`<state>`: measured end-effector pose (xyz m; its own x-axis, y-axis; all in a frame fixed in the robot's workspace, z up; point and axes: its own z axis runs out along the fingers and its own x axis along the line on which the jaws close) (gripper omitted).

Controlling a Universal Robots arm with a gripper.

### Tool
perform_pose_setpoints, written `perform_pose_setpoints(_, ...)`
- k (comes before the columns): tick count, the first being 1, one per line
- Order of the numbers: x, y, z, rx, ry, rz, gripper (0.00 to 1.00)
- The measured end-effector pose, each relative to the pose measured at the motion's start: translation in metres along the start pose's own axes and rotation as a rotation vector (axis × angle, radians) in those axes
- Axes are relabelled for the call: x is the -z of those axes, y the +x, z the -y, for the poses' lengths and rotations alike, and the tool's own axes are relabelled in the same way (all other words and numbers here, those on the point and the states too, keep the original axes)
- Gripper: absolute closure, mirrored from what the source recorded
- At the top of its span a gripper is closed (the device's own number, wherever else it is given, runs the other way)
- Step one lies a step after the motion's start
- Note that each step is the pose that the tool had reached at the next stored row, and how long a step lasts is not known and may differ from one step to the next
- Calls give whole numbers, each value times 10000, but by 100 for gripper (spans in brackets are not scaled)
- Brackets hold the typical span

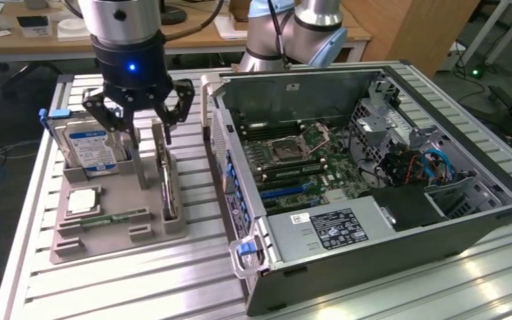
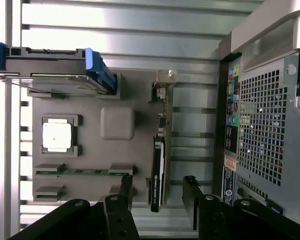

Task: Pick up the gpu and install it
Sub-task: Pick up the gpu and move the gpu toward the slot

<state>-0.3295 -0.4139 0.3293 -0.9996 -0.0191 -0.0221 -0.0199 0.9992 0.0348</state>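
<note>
The gpu (image 1: 167, 183) is a thin black card standing on its edge in a slot on the right side of a grey holder tray (image 1: 145, 230). Seen from the wrist, the gpu (image 2: 159, 167) shows edge-on. My gripper (image 1: 145, 130) hangs open just above the card's far end. In the wrist view the gripper (image 2: 157, 192) has one black finger (image 2: 125, 186) on each side of the card's line, and neither touches it. Nothing is held. The open computer case (image 1: 345, 167) lies to the exterior view's right, its motherboard (image 1: 301, 157) exposed.
On the same tray a blue-labelled hard drive (image 1: 91, 150) stands upright beside my gripper, with a CPU (image 1: 83, 200) and a green RAM stick (image 1: 114, 219) lying nearer the front. The case's rear panel (image 2: 260, 125) is close to the tray. The slatted aluminium table (image 1: 149, 280) carries everything.
</note>
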Motion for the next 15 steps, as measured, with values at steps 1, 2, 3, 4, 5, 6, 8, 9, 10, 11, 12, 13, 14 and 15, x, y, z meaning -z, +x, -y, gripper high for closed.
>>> perform_pose_setpoints(1,-17,-1,4,2,2,0,47)
perform_pose_setpoints(2,-32,-1,10,4,2,-1,47)
perform_pose_setpoints(3,-45,0,17,4,3,-1,47)
perform_pose_setpoints(4,-60,1,20,3,4,0,46)
perform_pose_setpoints(5,-76,2,20,2,10,0,46)
perform_pose_setpoints(6,-91,2,21,2,16,0,40)
perform_pose_setpoints(8,-112,2,22,3,20,-1,40)
perform_pose_setpoints(9,-120,2,22,3,32,0,40)
perform_pose_setpoints(10,-128,3,22,3,60,0,40)
perform_pose_setpoints(11,-139,3,23,4,85,-1,40)
perform_pose_setpoints(12,-154,3,24,4,91,0,40)
perform_pose_setpoints(13,-170,3,24,-17,93,1,40)
perform_pose_setpoints(14,-187,3,25,-81,95,4,40)
perform_pose_setpoints(15,-203,4,25,-174,97,6,40)
